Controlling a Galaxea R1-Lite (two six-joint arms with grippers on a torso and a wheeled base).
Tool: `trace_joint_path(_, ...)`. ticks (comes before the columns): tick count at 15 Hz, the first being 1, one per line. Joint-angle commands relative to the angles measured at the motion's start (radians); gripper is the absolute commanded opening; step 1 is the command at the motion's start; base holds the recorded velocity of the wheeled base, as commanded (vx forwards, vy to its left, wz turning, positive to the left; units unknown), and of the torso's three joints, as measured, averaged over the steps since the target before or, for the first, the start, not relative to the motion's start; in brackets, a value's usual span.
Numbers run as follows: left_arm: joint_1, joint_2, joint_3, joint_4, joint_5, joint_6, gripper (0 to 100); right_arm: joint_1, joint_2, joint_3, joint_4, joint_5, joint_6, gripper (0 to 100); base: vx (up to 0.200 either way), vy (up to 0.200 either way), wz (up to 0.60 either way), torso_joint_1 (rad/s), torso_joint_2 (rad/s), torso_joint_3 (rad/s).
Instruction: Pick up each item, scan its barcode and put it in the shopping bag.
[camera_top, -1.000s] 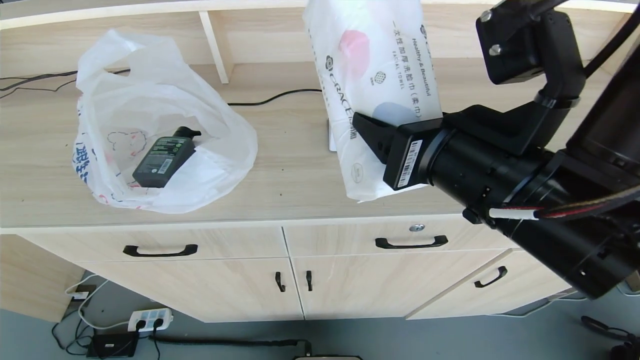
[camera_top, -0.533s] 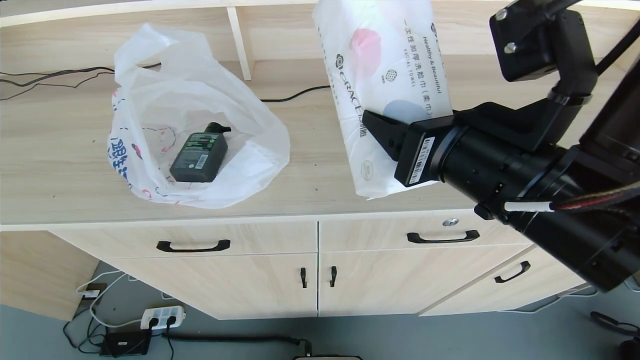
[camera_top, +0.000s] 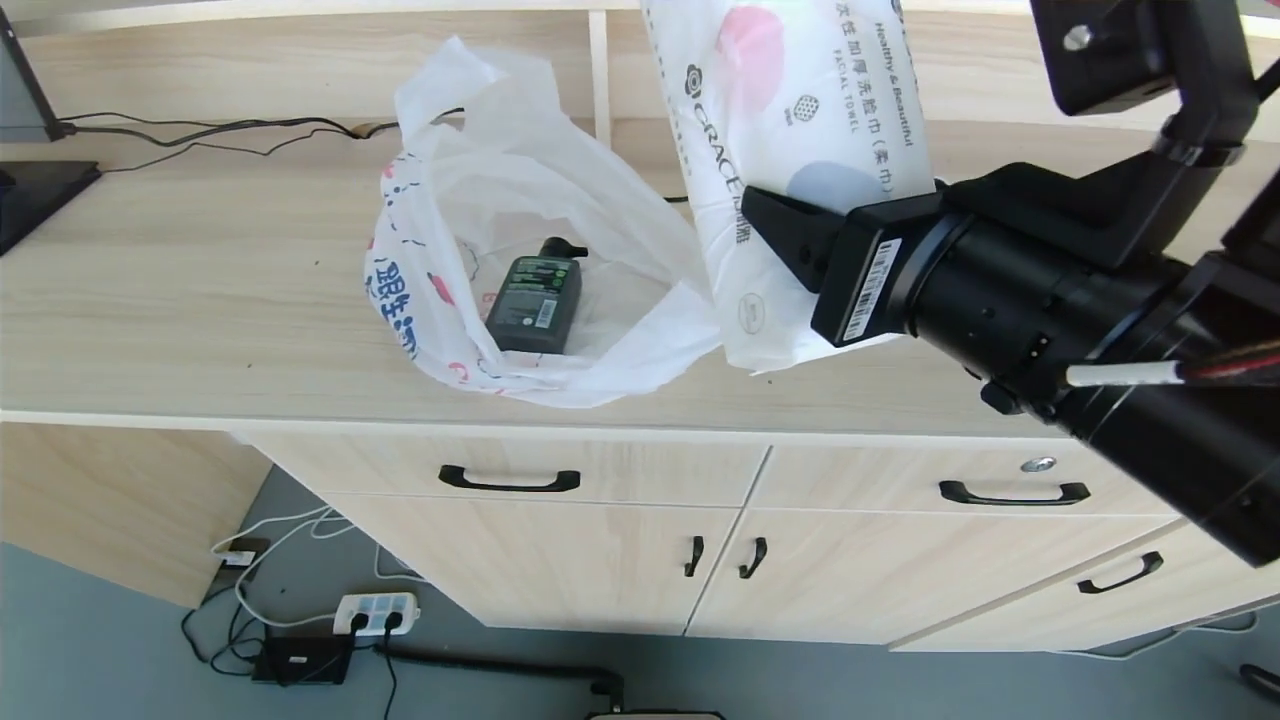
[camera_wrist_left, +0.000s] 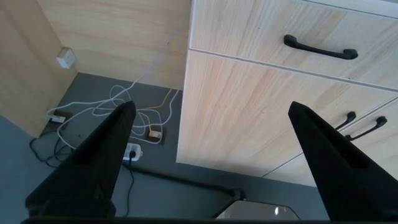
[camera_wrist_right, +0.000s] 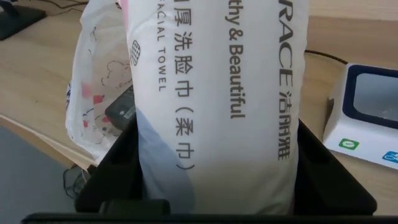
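Note:
My right gripper is shut on a tall white pack of facial towels, held upright above the counter just right of the shopping bag. In the right wrist view the pack sits between my black fingers. The white plastic shopping bag lies open on the wooden counter with a dark bottle lying flat inside it. My left gripper hangs open low beside the cabinet, with nothing between its fingers.
A white-and-blue scanner stands on the counter behind the pack. Cables run along the counter's back, and a dark device sits at the far left. Drawers with black handles are below; a power strip lies on the floor.
The whole head view has shifted, so the camera moved left. The towel pack in my right gripper now stands much closer to the bag's right edge.

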Motion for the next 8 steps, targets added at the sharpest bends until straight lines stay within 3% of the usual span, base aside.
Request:
trace_joint_path(1, 0.000, 0.001, 0.000, 0.000, 0.000, 0.000, 100, 0.003, -0.011, -0.127, 0.003, 0.008, -0.093, 0, 0.000, 0.000, 0.60, 0.002, 0.01, 0.002)
trace_joint_path(4, 0.000, 0.001, 0.000, 0.000, 0.000, 0.001, 100, 0.016, 0.082, -0.244, 0.026, 0.164, -0.115, 0, 0.000, 0.000, 0.00, 0.000, 0.00, 0.000)
trace_joint_path(5, 0.000, 0.001, 0.000, 0.000, 0.000, 0.003, 100, 0.016, 0.162, -0.350, 0.019, 0.172, -0.075, 0, 0.000, 0.000, 0.00, 0.000, 0.00, 0.000)
trace_joint_path(8, 0.000, 0.001, 0.000, 0.000, 0.000, 0.000, 100, 0.021, 0.357, -0.483, -0.146, 0.126, 0.129, 0, 0.000, 0.000, 0.00, 0.000, 0.00, 0.000)
